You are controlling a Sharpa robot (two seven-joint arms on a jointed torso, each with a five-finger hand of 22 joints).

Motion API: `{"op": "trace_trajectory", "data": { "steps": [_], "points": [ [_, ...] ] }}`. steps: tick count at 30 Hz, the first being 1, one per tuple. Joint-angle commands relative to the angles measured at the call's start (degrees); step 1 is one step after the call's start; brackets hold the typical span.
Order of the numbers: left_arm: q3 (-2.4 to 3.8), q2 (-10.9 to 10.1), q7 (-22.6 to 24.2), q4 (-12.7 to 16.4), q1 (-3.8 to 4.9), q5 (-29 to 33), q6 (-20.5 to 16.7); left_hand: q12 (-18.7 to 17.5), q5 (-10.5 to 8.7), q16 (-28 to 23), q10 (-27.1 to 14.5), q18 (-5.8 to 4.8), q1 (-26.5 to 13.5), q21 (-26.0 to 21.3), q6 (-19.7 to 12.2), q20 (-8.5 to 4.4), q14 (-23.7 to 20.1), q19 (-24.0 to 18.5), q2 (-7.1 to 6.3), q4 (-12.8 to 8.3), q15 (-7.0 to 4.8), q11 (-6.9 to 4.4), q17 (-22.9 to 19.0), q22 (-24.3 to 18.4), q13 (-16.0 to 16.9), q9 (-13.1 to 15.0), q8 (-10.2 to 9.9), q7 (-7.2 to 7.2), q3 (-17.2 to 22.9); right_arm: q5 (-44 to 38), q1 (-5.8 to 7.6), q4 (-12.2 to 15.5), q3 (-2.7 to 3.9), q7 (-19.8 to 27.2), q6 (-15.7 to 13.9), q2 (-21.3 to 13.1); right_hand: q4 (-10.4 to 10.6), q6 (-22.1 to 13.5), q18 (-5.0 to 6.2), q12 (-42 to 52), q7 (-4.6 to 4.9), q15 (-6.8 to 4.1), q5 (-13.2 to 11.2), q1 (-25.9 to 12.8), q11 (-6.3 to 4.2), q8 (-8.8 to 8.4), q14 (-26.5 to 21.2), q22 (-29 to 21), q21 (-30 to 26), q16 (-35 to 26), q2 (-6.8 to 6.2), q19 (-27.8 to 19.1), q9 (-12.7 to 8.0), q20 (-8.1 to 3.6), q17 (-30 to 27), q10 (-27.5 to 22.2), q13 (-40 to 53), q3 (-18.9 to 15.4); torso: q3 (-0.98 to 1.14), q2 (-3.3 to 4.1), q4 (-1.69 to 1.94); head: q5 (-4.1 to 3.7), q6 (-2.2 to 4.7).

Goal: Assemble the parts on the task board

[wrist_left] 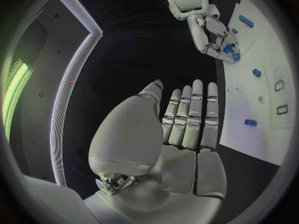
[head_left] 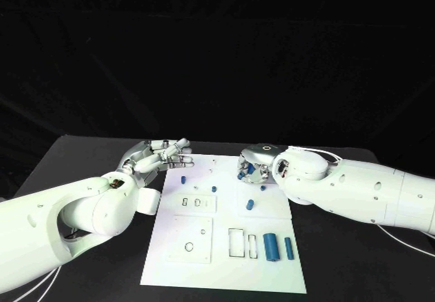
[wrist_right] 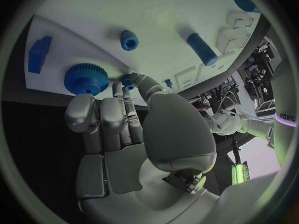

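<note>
Right hand (wrist_right: pixel 127 117) pinches a small blue peg (wrist_right: pixel 126 80) beside the blue gear (wrist_right: pixel 85 78) at the white board's (head_left: pixel 227 270) far edge (left hand (wrist_left: pixel 187 119) spread, holding nothing).

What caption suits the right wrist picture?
Silver right hand pinches a small blue peg beside a blue toothed gear on the white board.

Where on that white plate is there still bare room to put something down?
The near edge of the task board, below the outlined slots and the two blue cylinders, is bare. So is the strip beside the left hand. It is crowded at the far right corner, where the right hand works among small blue parts.
</note>
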Motion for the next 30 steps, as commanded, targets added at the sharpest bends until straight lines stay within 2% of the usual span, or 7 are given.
{"op": "trace_trajectory", "data": {
  "steps": [1,13,18,22,30],
  "points": [
    [0.06,0.1,0.0,0.0,0.14,0.0,1.1,-0.4,0.02,0.1,0.0,0.58,0.1,0.2,0.0,-0.04,0.1,0.2,-0.20,0.0,0.33,0.32,0.1,0.1,-0.1,-0.1,-0.3,0.39,-0.3,-0.7,-0.06,0.0,0.00,-0.1,0.9,0.1,0.2,0.4,-0.48,0.2,-0.04,-0.11,0.2,0.5,0.09,0.34,1.9,0.1,0.2,0.3,0.10,0.3,0.0,-0.16,0.1,0.6,0.0,0.2,0.01,0.18,0.10,-0.02,-0.01],
    [0.06,0.1,-0.2,0.0,0.16,0.0,1.2,-0.4,0.02,0.1,0.0,0.58,0.1,0.2,0.0,-0.04,0.1,0.2,-0.20,0.0,0.33,0.32,0.1,0.1,-0.1,-0.1,-0.3,0.39,-0.3,-0.5,-0.06,-0.2,0.00,-0.2,0.6,0.3,1.0,0.9,-0.70,0.6,-0.17,-0.24,-0.1,0.5,-0.08,0.40,1.7,1.8,1.3,1.4,0.36,0.8,0.1,-0.16,1.1,1.3,0.0,0.8,-0.02,0.44,0.20,-0.01,-0.06],
    [0.06,0.1,-0.4,-0.1,0.16,0.0,1.1,-0.5,0.01,0.1,-0.1,0.58,0.1,0.3,-0.1,-0.04,0.1,0.2,-0.19,0.0,0.35,0.36,0.1,0.1,-0.1,-0.1,-0.4,0.44,-0.4,-0.5,-0.06,-0.1,0.00,-0.3,-0.9,0.3,1.3,2.6,-1.08,1.3,-0.92,-0.74,-0.1,1.1,-0.74,1.10,1.8,4.3,3.0,3.0,0.97,2.0,0.5,-0.38,2.6,2.9,0.2,1.7,-0.02,0.50,0.20,0.01,-0.07],
    [0.06,0.1,-0.4,-0.2,0.17,0.0,1.0,-0.5,0.00,0.1,-0.1,0.58,0.1,0.3,-0.1,-0.04,0.1,0.2,-0.16,0.0,0.37,0.39,0.2,0.1,-0.1,-0.1,-0.4,0.48,-0.4,-0.4,-0.07,0.4,0.01,-0.1,-4.2,0.1,1.6,3.8,-1.33,1.8,-1.57,-1.21,-0.5,1.4,-1.34,1.66,1.9,5.9,4.1,3.9,1.23,2.7,1.0,-0.74,3.3,4.1,0.4,2.2,0.01,0.51,0.20,-0.01,-0.16],
    [0.06,0.1,-0.5,-0.4,0.17,0.0,1.0,-0.6,-0.02,0.1,-0.2,0.58,0.1,0.3,-0.2,-0.04,0.0,0.2,-0.13,0.0,0.39,0.42,0.2,0.1,-0.1,-0.1,-0.5,0.52,-0.4,0.3,0.06,1.5,0.19,1.1,-13.3,-0.3,2.1,4.8,-1.64,2.1,-2.12,-1.62,-0.3,1.3,-1.84,2.08,1.9,7.7,5.3,4.9,0.76,3.6,1.5,-1.17,4.2,5.1,0.6,2.5,-0.13,0.50,0.32,-0.16,0.32]
  ]
}}
